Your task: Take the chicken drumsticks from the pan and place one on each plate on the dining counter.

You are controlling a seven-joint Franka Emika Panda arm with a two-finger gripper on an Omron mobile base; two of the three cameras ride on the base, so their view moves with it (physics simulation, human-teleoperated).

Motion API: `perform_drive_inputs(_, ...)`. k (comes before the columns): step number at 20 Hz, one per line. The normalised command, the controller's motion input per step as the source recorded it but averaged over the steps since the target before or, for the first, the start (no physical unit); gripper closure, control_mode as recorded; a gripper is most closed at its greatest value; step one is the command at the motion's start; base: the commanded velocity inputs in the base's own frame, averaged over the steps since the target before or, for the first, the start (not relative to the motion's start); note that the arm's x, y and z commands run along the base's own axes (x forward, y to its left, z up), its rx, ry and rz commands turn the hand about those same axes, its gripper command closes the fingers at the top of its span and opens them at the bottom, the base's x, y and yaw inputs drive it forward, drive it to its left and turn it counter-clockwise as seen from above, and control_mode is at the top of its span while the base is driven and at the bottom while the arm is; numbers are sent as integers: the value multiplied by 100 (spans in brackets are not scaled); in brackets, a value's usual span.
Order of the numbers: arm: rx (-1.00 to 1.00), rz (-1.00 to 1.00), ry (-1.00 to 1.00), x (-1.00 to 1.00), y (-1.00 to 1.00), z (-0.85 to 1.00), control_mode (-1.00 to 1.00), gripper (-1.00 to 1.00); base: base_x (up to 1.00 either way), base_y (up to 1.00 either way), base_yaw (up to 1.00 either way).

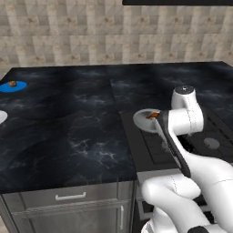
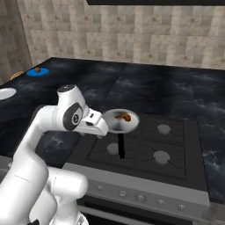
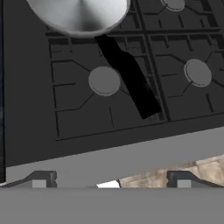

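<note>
The light-grey pan (image 2: 113, 126) sits on the stove's back left burner, its black handle (image 3: 129, 83) pointing to the stove front. Two chicken drumsticks lie in the pan (image 1: 144, 121). A small brown piece of food rests on the blue plate (image 1: 18, 86) at the far left of the dining counter (image 1: 68, 132). The white plate (image 2: 5, 93) lies nearer on the counter with nothing on it. My gripper (image 3: 111, 181) hangs open and empty above the stove's front edge, near the tip of the handle. Its fingertips (image 3: 40, 179) stand wide apart.
The black stove (image 2: 149, 151) has several round burners (image 3: 104, 80) and a row of knobs along its grey front. A tiled wall closes off the back. Grey cabinet drawers (image 1: 68, 200) sit below the counter. My own arm covers part of the pan in the left base view.
</note>
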Motion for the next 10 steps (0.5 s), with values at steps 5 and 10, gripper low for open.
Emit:
perform_drive_inputs(5, 1, 14, 0, 61, -24, 16, -100, -100, 0, 0, 0)
perform_drive_inputs(10, 2, 17, -4, 77, -44, -10, -100, -100, 0, 0, 0)
